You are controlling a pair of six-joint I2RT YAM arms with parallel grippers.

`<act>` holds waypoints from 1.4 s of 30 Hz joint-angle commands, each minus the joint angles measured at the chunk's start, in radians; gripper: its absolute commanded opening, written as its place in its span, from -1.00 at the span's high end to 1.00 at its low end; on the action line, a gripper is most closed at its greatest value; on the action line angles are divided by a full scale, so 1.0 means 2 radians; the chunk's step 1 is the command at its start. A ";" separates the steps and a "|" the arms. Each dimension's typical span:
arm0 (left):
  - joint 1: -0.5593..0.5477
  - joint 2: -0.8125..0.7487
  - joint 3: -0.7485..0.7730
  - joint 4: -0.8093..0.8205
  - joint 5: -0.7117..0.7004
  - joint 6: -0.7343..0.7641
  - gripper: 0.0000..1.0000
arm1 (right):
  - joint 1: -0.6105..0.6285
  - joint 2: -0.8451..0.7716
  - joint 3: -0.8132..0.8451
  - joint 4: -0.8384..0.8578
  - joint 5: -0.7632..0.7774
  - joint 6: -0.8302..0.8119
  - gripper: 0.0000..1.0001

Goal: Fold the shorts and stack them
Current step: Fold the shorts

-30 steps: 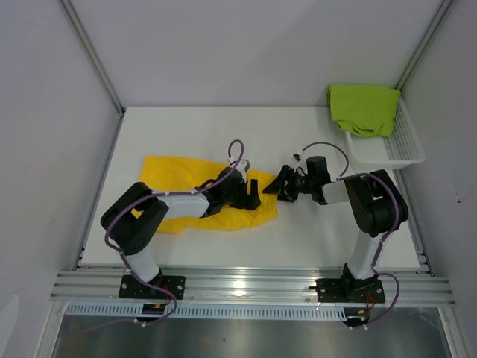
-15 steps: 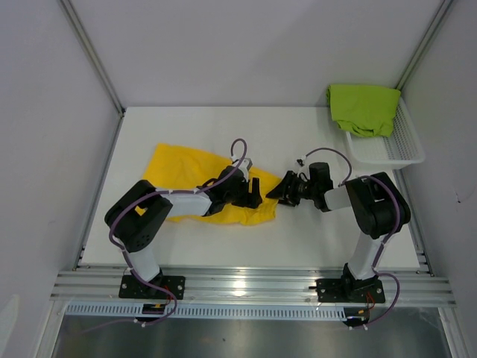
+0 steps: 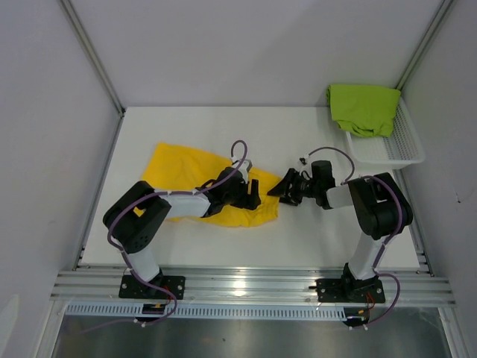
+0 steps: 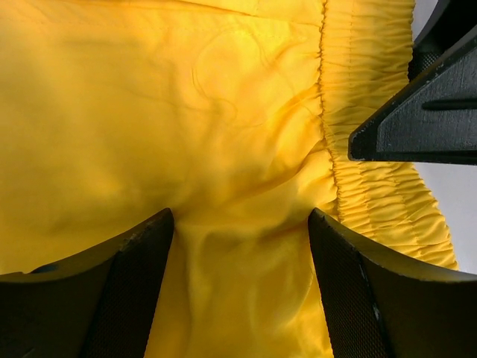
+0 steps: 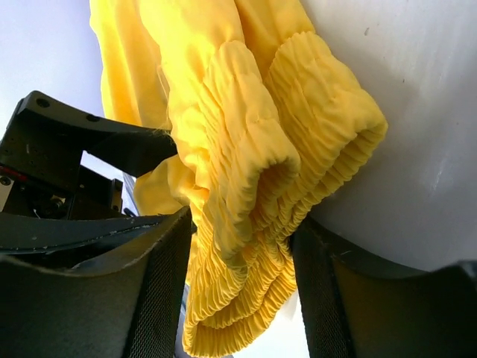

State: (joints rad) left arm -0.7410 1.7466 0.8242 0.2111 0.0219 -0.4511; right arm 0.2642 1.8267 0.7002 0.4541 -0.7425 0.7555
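Yellow shorts (image 3: 179,168) lay on table (image 3: 298,239), well left of basket (image 3: 395,149); green shorts (image 3: 363,108) in basket. L tool (image 3: 253,195) apart, straddling fabric. R tool (image 3: 282,186) around waistband (image 5: 246,112), couldn't tell if clamped. Risk: weak R grip, elastic slips, fold bunches.

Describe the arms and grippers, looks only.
The left arm and right arm have black joint housings and white links, on black base plates bolted to a silver rail. A purple cable loops along each. The left gripper and right gripper are black, with two broad angular fingers and finely textured inner faces.
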 commanded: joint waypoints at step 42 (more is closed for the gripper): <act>0.134 -0.266 -0.319 0.095 0.074 -0.105 -0.79 | -0.127 -0.081 0.232 -0.467 0.222 -0.180 1.00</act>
State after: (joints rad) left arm -0.5274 1.2270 0.2333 0.4587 0.1715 -0.6064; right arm 0.0269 1.6985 1.1225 -0.5388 -0.3847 0.3908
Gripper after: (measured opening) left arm 0.887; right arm 0.050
